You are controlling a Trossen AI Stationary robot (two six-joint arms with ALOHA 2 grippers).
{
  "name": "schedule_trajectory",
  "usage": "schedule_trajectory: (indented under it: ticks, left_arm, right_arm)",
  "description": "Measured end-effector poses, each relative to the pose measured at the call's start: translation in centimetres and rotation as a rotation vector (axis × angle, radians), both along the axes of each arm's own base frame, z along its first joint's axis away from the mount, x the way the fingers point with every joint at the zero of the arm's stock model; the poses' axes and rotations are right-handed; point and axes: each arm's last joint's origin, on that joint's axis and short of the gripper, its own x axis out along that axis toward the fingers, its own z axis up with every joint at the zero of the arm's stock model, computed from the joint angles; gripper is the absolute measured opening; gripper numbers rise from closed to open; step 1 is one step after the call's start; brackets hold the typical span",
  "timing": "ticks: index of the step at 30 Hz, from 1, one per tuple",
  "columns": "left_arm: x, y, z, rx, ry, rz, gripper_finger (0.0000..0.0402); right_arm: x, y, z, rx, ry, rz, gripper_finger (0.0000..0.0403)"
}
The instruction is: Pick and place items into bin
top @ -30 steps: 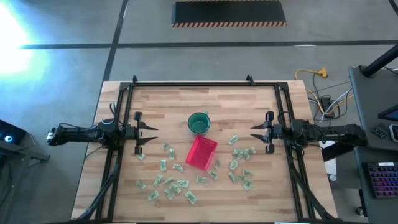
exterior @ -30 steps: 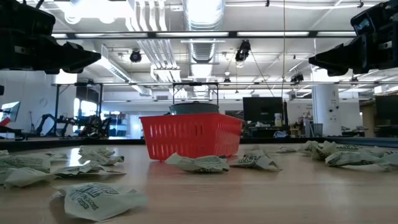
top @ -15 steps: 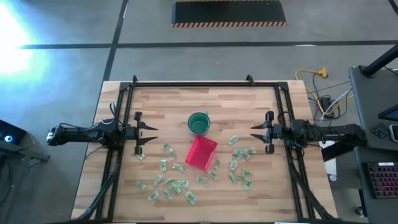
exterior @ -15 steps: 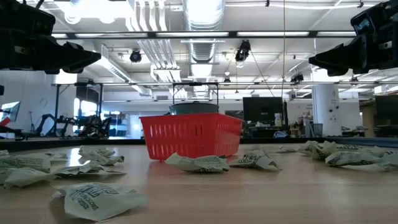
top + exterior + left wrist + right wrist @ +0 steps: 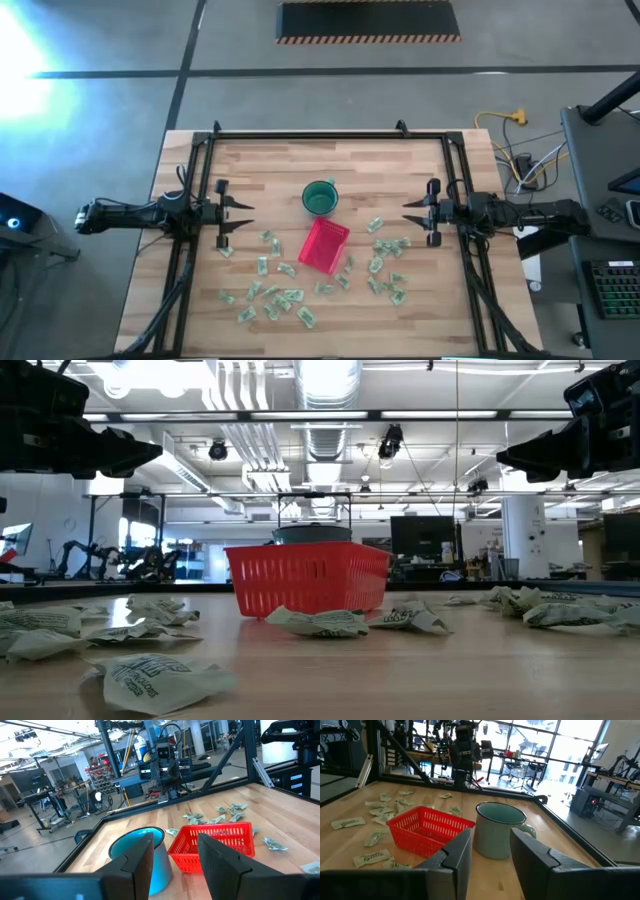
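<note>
The red bin (image 5: 324, 246) stands on the table's middle, also in the low view (image 5: 308, 579) and both wrist views (image 5: 215, 842) (image 5: 427, 828). Many pale green-and-white wrapped items lie flat on the wood left and in front of it (image 5: 268, 296) and to its right (image 5: 385, 262). My left gripper (image 5: 240, 219) hangs open above the table's left side, well left of the bin. My right gripper (image 5: 411, 217) hangs open above the right side, facing the left one. Neither touches anything.
A round dark-green cup (image 5: 319, 198) stands just behind the bin. A black frame (image 5: 310, 135) runs along the table's far, left and right sides. Bare wood lies between the cup and the far edge. Cables and a keyboard sit off the table's right.
</note>
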Motion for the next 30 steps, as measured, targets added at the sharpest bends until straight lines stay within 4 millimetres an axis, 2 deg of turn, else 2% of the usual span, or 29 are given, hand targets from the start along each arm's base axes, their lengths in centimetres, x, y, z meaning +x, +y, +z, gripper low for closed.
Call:
schedule_trajectory:
  ticks: [21,30]
  left_arm:
    - [0.0,0.0,0.08,0.0,-0.008,0.0,0.0137]
    - [0.0,0.0,0.07,0.0,-0.008,0.0,0.0137]
  right_arm:
    - [0.01,0.0,0.17,-0.031,-0.016,0.001,0.0123]
    - [0.0,0.0,0.6,0.233,-0.078,-0.001,0.0123]
